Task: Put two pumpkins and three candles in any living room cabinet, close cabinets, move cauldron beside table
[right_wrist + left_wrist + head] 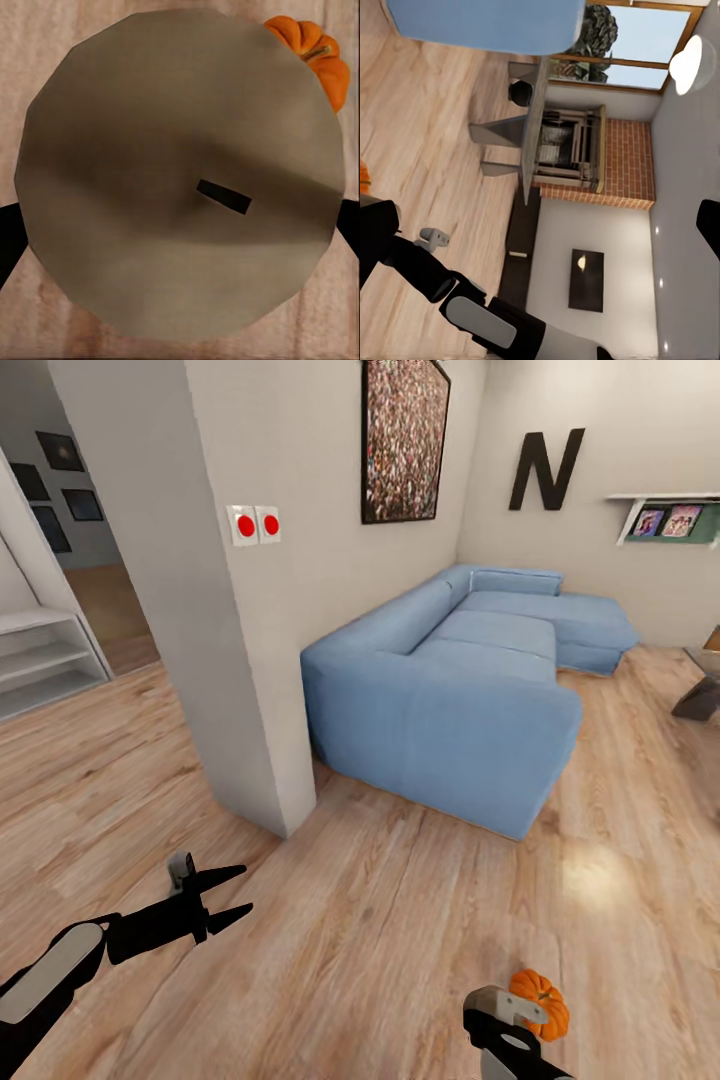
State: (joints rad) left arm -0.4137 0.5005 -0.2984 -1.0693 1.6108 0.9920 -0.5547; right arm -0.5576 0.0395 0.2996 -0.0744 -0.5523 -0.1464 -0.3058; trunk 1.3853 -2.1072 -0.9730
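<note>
1. Left gripper [235, 895] is hanging low over the wooden floor [400, 920] with its two black fingers spread apart and nothing between them.
2. Right gripper [505, 1025] is sitting at the lower edge of the head view; whether its fingers are parted or closed, I cannot tell.
3. Just beside that right gripper an orange pumpkin [541, 1002] is showing, ribbed and rounded; in the right wrist view the pumpkin [319, 60] is peeking out with a short brownish stem from behind a wide, flat grey-brown disc [180, 180].
4. Farther out, a blue corner sofa [470, 690] is standing on the floor against a white wall [300, 610] carrying two red-dotted switches [255, 525].
5. Through the left wrist view, a long dark-brown cabinet [519, 247] is lying against the wall near a brick fireplace [600, 161].
</note>
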